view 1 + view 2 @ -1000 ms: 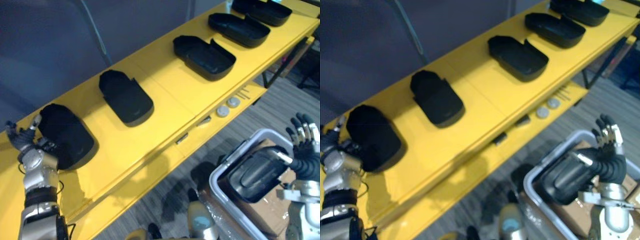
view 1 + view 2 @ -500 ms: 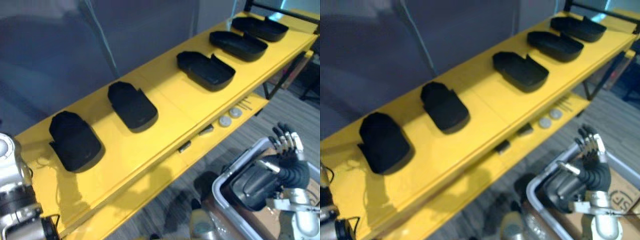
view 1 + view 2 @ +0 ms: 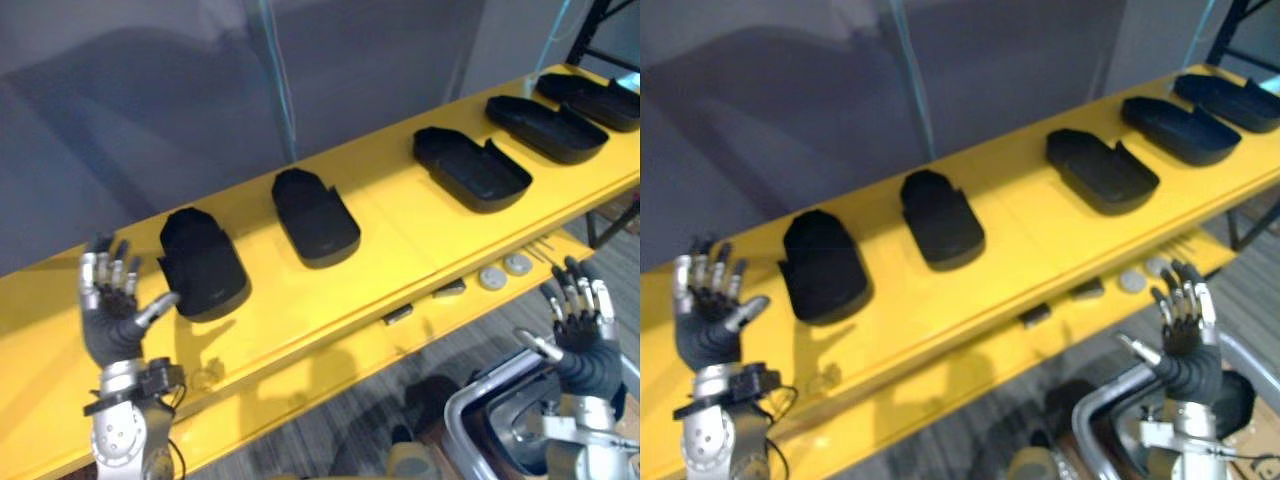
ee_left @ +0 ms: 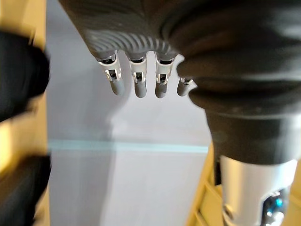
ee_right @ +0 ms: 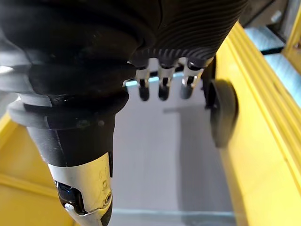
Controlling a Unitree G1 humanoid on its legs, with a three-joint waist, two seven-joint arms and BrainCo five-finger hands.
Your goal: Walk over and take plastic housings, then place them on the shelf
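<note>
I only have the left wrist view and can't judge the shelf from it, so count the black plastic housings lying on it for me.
Observer: Five black plastic housings lie in a row on top of the yellow shelf.
Operator: Place my left hand against that row.
Observer: The left hand is held up with straight fingers and is empty. It is just beside the leftmost housing; I cannot tell whether the thumb touches it.
Operator: Report the right hand.
Observer: The right hand is open and empty, above the grey-rimmed bin in front of the shelf.
</note>
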